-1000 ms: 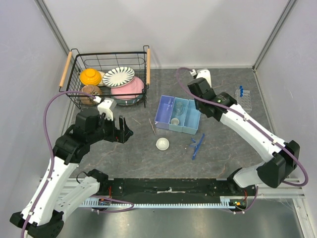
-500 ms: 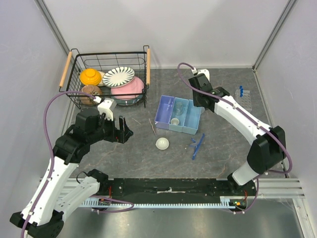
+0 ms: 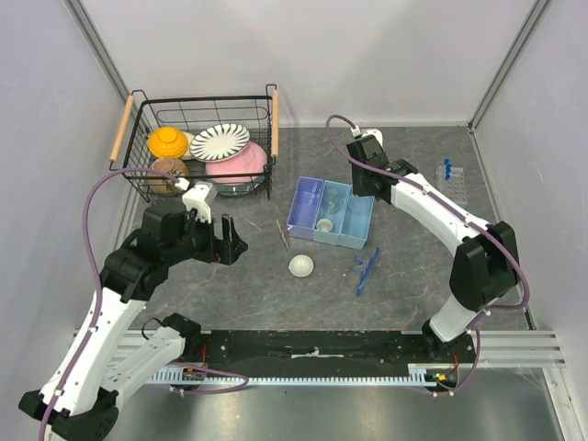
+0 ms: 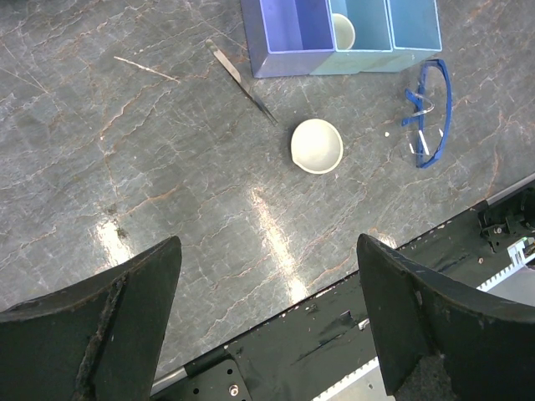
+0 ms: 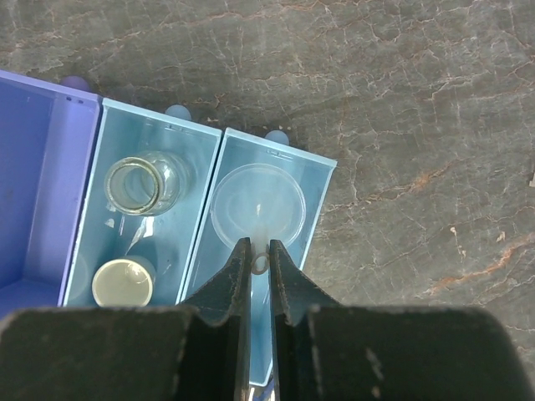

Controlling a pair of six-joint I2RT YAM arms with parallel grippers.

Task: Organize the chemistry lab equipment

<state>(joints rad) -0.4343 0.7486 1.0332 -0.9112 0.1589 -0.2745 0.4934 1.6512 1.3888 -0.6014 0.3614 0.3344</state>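
Blue plastic three-compartment tray (image 3: 301,213): tiny white cup (image 5: 117,281), clear glass vial (image 5: 138,184) inside. Right gripper (image 5: 260,247) clamps small clear funnel (image 5: 260,264) over end compartment. Left gripper (image 4: 266,288) agape, empty. Unsorted: white dome-shaped dish (image 4: 317,145), thin metal spatula (image 4: 242,81), blue safety goggles (image 4: 428,109).

We log a wire basket (image 3: 273,122) at 10 o'clock on the table (image 3: 257,285). It holds a striped plate (image 3: 220,141), pink dish (image 3: 236,163), orange bowl (image 3: 168,141) and brown bowl (image 3: 170,172).

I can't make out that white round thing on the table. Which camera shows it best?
Left wrist view: the white dish looks largest, unobstructed. The top view shows it small; the right wrist view misses it.
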